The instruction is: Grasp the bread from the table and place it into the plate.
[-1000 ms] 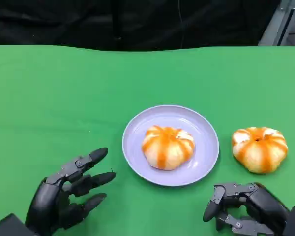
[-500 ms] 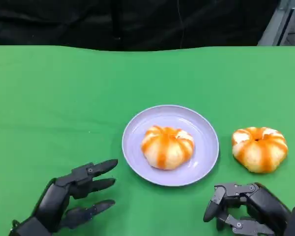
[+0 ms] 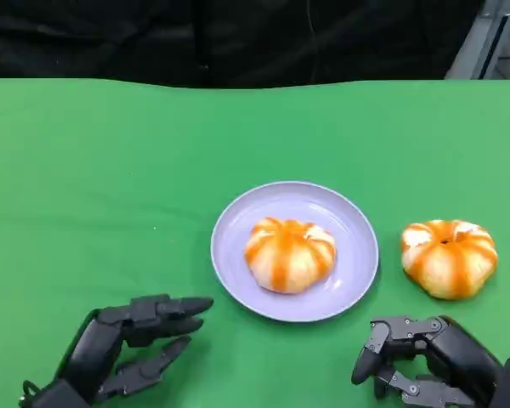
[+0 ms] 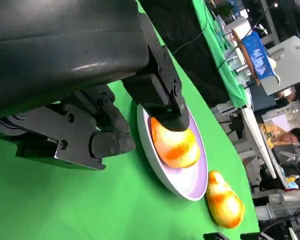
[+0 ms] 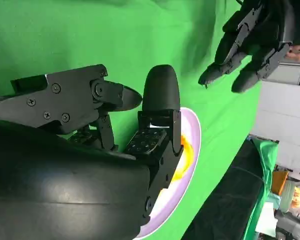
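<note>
one bread bun (image 3: pixel 448 257), round, pale with orange stripes, sits on the green tabletop (image 3: pixel 110 170) just beside the plate's right rim, apart from it, and beyond the right hand. a second bread bun of the same kind (image 3: pixel 290 254) lies in the middle of the lavender plate (image 3: pixel 344 212), which rests flat on the tabletop near the centre of the head view. in the left wrist view the plated bun (image 4: pixel 176 145) sits in the plate (image 4: pixel 190 182), partly behind a black finger, and the loose bun (image 4: pixel 223 203) lies on the cloth just past the plate's rim. the right wrist view shows a slice of the plate (image 5: pixel 190 150) and an orange edge of its bun (image 5: pixel 182 155) behind that hand's own fingers.

the right hand (image 3: pixel 429 361) rests low at the near right edge of the tabletop, fingers curled inward with nothing in them, short of the loose bun and not touching it. the left hand (image 3: pixel 127 344) hovers at the near left, well left of the plate, fingers stretched toward the plate and somewhat apart, holding nothing; it also appears in the right wrist view (image 5: pixel 252 42) with its fingers spread.

past the tabletop's far edge is a dark backdrop (image 3: pixel 238 38). the left wrist view shows further tables and a person (image 4: pixel 285 135) in the background.
</note>
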Robot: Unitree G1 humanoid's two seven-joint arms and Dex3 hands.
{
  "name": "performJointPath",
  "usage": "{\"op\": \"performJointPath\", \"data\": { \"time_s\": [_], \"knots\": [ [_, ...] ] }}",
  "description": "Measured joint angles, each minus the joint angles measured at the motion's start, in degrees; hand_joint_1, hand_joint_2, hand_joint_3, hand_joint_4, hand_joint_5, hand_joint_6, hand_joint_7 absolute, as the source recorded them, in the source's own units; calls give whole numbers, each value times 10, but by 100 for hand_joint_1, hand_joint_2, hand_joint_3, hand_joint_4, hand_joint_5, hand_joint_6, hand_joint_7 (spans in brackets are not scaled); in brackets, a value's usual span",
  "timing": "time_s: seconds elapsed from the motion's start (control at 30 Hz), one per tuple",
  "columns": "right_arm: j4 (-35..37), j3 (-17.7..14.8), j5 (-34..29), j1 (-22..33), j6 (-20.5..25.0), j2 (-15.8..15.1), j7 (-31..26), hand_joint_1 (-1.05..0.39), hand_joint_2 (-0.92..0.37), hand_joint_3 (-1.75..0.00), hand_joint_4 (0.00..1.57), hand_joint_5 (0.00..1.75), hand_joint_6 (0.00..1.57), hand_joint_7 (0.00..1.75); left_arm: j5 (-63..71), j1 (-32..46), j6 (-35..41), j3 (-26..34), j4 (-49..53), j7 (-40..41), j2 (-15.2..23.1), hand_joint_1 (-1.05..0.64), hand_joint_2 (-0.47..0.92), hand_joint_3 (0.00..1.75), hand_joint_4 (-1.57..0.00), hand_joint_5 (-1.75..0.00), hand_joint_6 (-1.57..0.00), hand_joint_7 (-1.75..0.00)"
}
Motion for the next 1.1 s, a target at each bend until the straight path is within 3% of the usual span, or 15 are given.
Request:
{"op": "performJointPath", "data": {
  "time_s": [0.03, 0.07, 0.1, 0.2, 0.3, 0.43, 0.5, 0.7, 1.1],
  "knots": [
    [0, 0, 0, 0, 0, 0, 0, -5, -92, -47, 72, 154, 81, 106, 0, 0, -1, -1, 0, 0, 1, 7, 92, 51, -116, -12, -116, -14],
    [0, 0, 0, 0, 0, 0, 0, -4, -92, -47, 72, 154, 81, 106, 0, 0, -2, -1, 0, 0, 2, 5, 92, 50, -116, -30, -119, -24],
    [-1, 0, 0, 0, 0, 0, 0, -4, -92, -47, 72, 154, 81, 106, 0, 0, -3, -2, 1, 0, 2, 4, 92, 50, -104, -68, -113, -48],
    [-1, 0, 0, 0, 0, 0, 0, -3, -92, -46, 73, 153, 82, 106, -1, -1, -13, -3, 5, 0, 4, 1, 91, 48, -89, -113, -95, -94],
    [-1, 0, 0, 0, 0, 0, 0, -3, -92, -47, 73, 153, 82, 107, -6, -1, -21, -7, 12, -1, 4, -2, 86, 55, -85, -127, -89, -108],
    [-4, 0, 0, 1, 2, 0, 0, -4, -92, -46, 73, 154, 82, 108, -11, -1, -23, -12, 13, -2, 4, -3, 81, 64, -83, -132, -87, -111],
    [-6, 0, 0, 1, 3, 0, 0, -4, -92, -47, 73, 154, 81, 108, -12, -1, -23, -15, 13, -4, 4, -6, 69, 84, -79, -146, -84, -120],
    [-11, 0, 0, 1, 3, 0, 0, -3, -92, -47, 73, 155, 81, 109, -12, 0, -32, -21, 4, -3, 5, -10, 59, 102, -75, -158, -81, -130],
    [-14, 0, 0, 3, 6, 0, 0, -1, -92, -47, 73, 154, 81, 109, -12, 6, -42, -34, -7, -4, 5, -10, 56, 109, -75, -158, -79, -136]
  ]
}}
